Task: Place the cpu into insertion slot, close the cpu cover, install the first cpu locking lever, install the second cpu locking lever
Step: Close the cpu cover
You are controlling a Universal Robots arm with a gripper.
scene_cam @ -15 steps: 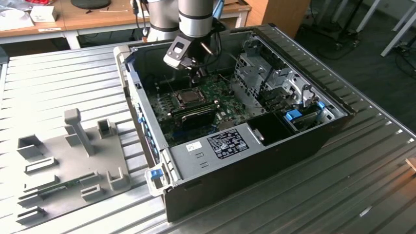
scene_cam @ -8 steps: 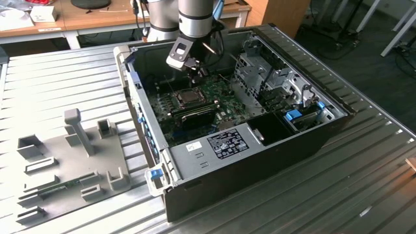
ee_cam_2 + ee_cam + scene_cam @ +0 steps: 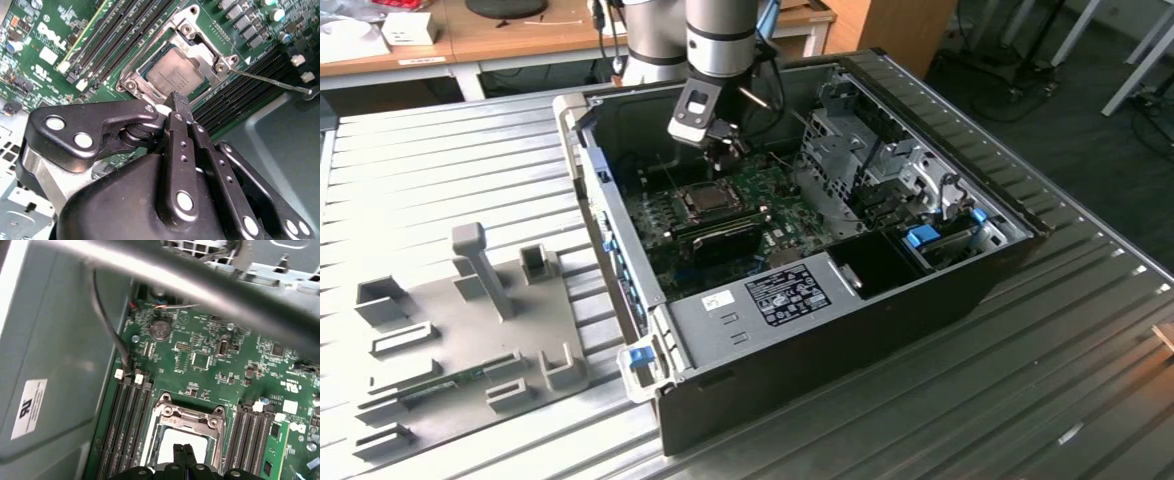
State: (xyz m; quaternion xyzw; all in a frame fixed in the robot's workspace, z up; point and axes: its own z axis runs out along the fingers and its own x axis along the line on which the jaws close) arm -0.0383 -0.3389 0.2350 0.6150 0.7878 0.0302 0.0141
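The cpu (image 3: 175, 74) lies flat in the insertion slot (image 3: 710, 200), its grey top showing through the cut-out of the cpu cover (image 3: 202, 44), which lies down over it. A thin metal locking lever (image 3: 272, 81) sticks out sideways from one corner of the socket, over the memory slots. My gripper (image 3: 176, 100) is shut with nothing between its fingers and hovers just above the socket's edge. In the first wrist view the gripper (image 3: 182, 449) sits over the pale cpu (image 3: 170, 437) inside the cover frame (image 3: 192, 415). In the exterior view the gripper (image 3: 716, 148) hangs inside the case behind the socket.
The open computer case (image 3: 881, 310) lies on a ribbed metal table (image 3: 440, 170). Long black memory slots (image 3: 122, 37) flank the socket. A black cable (image 3: 107, 325) runs along the case wall. Drive cages (image 3: 881, 170) stand at the exterior view's right. A grey fixture plate (image 3: 454, 330) lies at the exterior view's left.
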